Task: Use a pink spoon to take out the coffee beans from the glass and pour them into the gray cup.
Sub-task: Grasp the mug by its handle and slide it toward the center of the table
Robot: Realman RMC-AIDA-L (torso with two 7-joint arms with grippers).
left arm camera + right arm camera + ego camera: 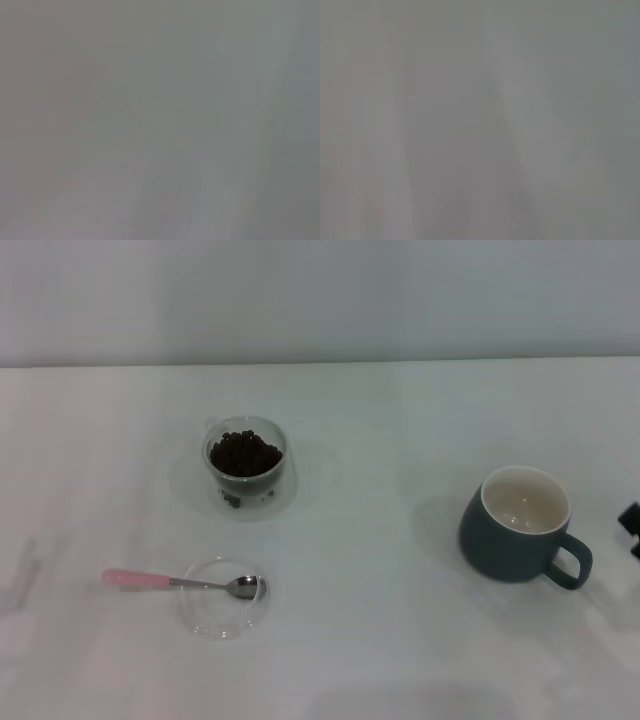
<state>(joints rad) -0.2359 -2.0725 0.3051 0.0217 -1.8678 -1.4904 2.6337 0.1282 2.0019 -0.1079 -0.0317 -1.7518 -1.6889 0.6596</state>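
A light, stiff, slippery spoon [185, 583] rests with its bowl in a fragile dish [224, 598] on the counter [380, 640]; grasp its pink handle. Right end effector [630, 525] barely shows, state unclear; left unseen.

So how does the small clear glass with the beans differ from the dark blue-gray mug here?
The small clear double-walled glass is transparent and holds a heap of dark coffee beans; the rounded blue-gray ceramic mug is opaque, larger, and its cream inside looks empty. Both stand upright on the white table, apart from each other.
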